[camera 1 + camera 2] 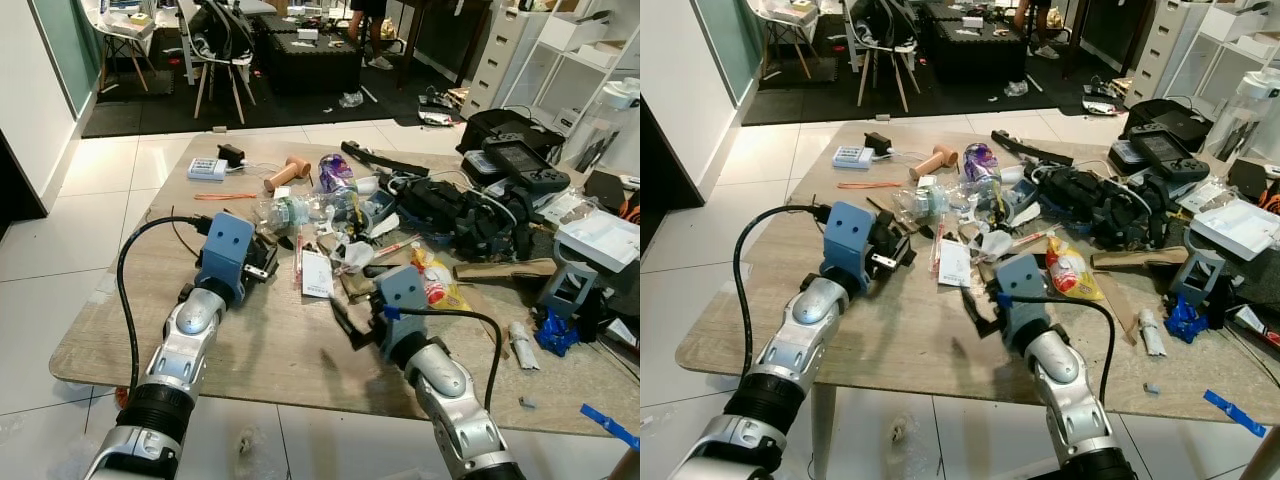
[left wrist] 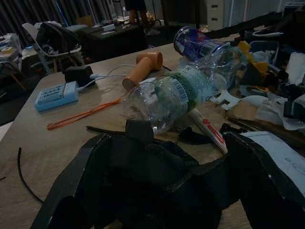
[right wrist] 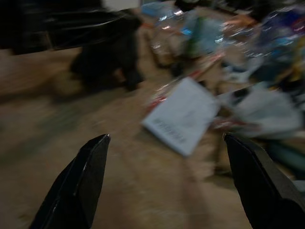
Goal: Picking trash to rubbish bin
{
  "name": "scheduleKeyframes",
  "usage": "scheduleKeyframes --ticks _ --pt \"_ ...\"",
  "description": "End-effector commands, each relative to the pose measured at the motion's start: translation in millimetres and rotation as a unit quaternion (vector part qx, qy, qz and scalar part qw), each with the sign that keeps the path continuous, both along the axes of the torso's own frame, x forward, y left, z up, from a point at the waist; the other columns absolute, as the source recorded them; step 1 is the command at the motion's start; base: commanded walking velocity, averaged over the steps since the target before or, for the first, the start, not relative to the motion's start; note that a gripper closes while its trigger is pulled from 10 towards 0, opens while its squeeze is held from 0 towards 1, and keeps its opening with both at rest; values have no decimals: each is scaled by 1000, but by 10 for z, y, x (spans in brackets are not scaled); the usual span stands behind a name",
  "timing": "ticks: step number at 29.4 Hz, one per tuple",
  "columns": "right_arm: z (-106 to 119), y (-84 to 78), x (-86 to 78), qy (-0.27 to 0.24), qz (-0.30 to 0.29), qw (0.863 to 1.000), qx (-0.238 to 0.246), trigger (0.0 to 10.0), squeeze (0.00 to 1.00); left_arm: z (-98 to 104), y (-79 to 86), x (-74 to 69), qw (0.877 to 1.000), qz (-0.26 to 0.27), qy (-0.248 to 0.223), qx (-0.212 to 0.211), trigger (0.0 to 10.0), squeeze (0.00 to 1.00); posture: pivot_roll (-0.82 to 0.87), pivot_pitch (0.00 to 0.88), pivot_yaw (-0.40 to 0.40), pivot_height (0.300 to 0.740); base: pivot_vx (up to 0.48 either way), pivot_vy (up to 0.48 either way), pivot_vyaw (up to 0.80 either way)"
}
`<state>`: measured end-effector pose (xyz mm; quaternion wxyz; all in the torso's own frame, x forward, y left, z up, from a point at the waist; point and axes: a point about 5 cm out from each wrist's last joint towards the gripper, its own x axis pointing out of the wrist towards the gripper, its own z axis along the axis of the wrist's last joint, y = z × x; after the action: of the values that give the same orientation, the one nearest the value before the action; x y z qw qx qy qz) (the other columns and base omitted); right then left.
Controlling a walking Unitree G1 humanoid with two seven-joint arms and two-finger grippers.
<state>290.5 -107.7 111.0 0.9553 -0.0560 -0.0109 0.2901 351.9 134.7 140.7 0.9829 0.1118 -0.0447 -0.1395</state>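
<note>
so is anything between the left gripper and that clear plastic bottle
Yes, a black object between the gripper's fingers. The left gripper sits just short of the clear plastic bottle, which lies on its side on the table; a red and white tube lies beside the bottle, not between.

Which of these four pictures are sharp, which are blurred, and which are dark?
Left eye and right eye views: bright, evenly lit, sharp across the table. Left wrist view: dim but in focus, the clear plastic bottle crisp with small glints. Right wrist view: dark and smeared by motion blur, the white paper unreadable, the right end effector with fingers wide apart.
</note>
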Motion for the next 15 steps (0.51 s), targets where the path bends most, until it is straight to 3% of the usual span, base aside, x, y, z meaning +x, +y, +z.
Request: scheduleKeyframes --ticks 1,4,8,15 --pt "-3 47 -60 13 36 999 5 10000 0 -159 20 -22 999 1 36 20 10000 0 -98 55 -17 740 0 0 0" --pt "6 72 -82 12 52 999 9 10000 0 -158 18 -20 999 0 35 19 10000 0 -98 55 -17 740 0 0 0" --pt "195 70 -71 -74 57 996 0 10000 0 -168 -1 -32 999 -9 38 17 10000 0 -98 59 -18 740 0 0 0" --pt "267 42 -51 -100 40 994 -13 10000 0 -180 -19 -39 999 -15 40 16 10000 0 -100 66 -18 740 0 0 0"
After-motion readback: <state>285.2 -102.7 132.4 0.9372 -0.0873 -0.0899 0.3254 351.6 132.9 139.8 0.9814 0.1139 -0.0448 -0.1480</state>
